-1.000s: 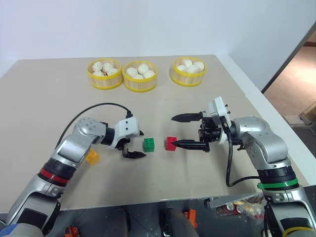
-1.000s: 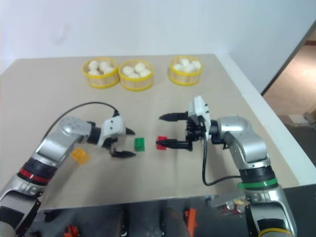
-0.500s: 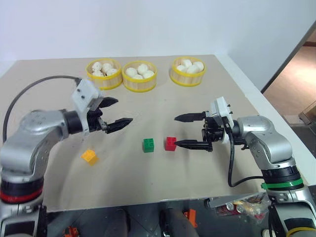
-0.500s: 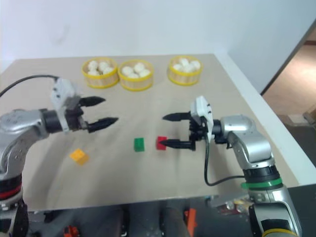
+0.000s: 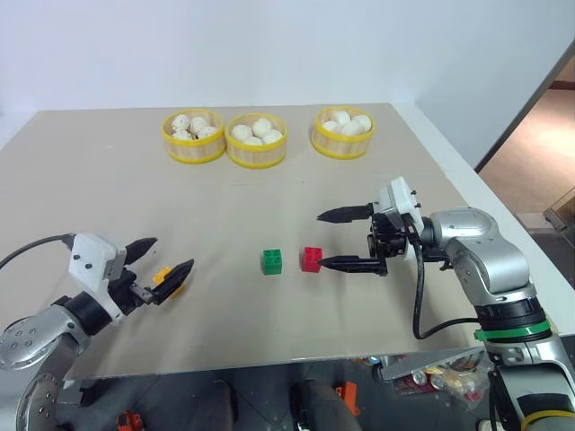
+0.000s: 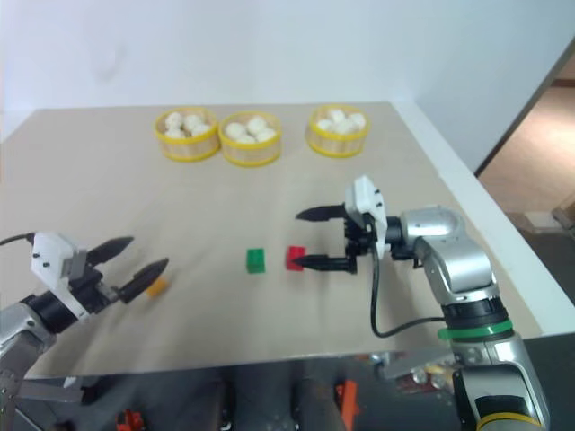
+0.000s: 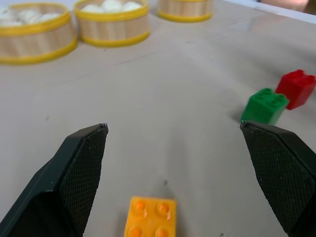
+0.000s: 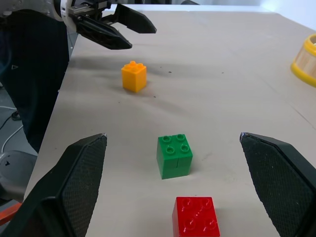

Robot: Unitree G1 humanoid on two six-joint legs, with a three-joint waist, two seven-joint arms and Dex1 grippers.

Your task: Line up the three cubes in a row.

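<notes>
The green cube and the red cube sit close side by side mid-table. The yellow-orange cube lies apart, far to their left. My left gripper hovers open and level just above and behind the yellow-orange cube, pointing toward the other two; its lower finger partly covers the cube in the head views. My right gripper stands open just right of the red cube, pointing left, its near fingertip almost at the cube. Neither gripper holds anything.
Three round yellow baskets of white buns stand in a row at the far side of the table. The table's near edge runs below my left forearm. A cable hangs from my right wrist.
My left gripper swung up and away from beside the green cube, then drew back toward the left near edge, behind the yellow-orange cube. The right gripper and the cubes stayed put.
</notes>
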